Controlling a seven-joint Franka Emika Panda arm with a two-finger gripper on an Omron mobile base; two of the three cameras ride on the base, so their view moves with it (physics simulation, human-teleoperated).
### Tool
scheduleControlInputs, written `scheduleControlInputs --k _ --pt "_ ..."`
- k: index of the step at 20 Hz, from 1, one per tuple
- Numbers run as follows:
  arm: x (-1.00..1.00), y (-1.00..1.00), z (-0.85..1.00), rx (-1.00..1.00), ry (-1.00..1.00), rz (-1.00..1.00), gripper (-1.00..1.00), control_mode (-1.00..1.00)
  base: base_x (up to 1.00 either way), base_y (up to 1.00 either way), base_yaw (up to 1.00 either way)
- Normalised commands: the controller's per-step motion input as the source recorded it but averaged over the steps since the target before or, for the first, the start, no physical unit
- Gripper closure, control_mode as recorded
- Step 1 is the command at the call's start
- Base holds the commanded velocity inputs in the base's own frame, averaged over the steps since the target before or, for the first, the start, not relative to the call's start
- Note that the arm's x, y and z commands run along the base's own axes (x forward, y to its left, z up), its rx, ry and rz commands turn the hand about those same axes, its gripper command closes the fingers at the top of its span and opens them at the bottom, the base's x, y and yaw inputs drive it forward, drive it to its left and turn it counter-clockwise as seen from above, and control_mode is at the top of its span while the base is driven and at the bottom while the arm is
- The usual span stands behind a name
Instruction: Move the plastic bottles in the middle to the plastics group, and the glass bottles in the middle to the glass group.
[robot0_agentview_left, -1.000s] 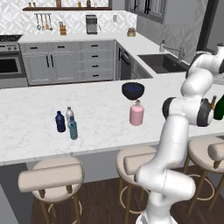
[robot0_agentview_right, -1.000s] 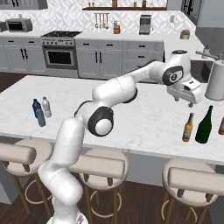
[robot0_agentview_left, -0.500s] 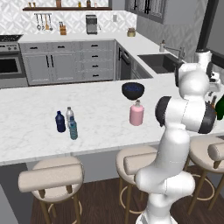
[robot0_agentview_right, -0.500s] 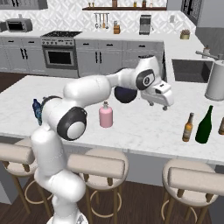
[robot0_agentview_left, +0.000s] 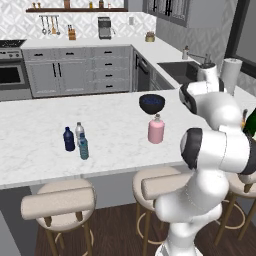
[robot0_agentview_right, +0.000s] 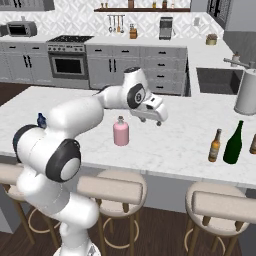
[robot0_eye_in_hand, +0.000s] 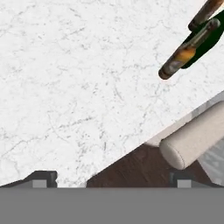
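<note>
The pink bottle (robot0_agentview_left: 156, 130) with a pale cap stands mid-counter, in front of a dark bowl. My gripper (robot0_agentview_right: 160, 120) hovers open and empty above the counter, just right of the pink bottle (robot0_agentview_right: 120, 132). Its fingertips (robot0_eye_in_hand: 43, 176) stand wide apart in the hand view. The slim brown bottle (robot0_agentview_right: 215, 146) stands beside the tall dark green bottle (robot0_agentview_right: 234, 143) at the counter's right; the brown bottle (robot0_eye_in_hand: 179, 59) and green bottle (robot0_eye_in_hand: 203, 43) lie ahead in the hand view. At left, the small teal bottle (robot0_agentview_left: 83, 147) stands close to the navy bottle (robot0_agentview_left: 69, 139) and the clear water bottle (robot0_agentview_left: 79, 131).
A dark bowl (robot0_agentview_left: 152, 103) sits behind the pink bottle. A paper towel roll (robot0_agentview_right: 247, 93) and the sink (robot0_agentview_right: 215, 80) are at the back right. Another brown bottle (robot0_agentview_right: 253, 144) stands right of the green one. Padded stools (robot0_agentview_right: 111, 189) line the counter's front edge.
The arm has swung leftward over the counter, from near the paper towel roll toward the pink bottle. The gripper stays empty. No bottle has moved.
</note>
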Motion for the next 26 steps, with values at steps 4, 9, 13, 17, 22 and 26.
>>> scheduleControlInputs --k 4,9,13,17,22,26 --pt "0.00 1.00 0.00 0.00 -0.01 0.31 -1.00 -1.00 0.00 0.00 0.00" --pt "0.29 0.85 0.02 0.07 0.00 0.25 -1.00 -1.00 0.00 0.00 0.00" --pt "0.47 0.59 0.00 0.17 -0.01 0.30 -1.00 -1.00 0.00 0.00 0.00" --pt "0.86 0.32 -0.11 0.22 0.01 0.23 -1.00 -1.00 0.00 0.00 0.00" --pt "0.74 0.26 -0.27 0.03 0.01 0.14 -1.00 -1.00 0.00 0.00 0.00" --pt "0.57 0.28 -0.33 0.00 0.13 0.11 -1.00 -1.00 0.00 0.00 0.00"
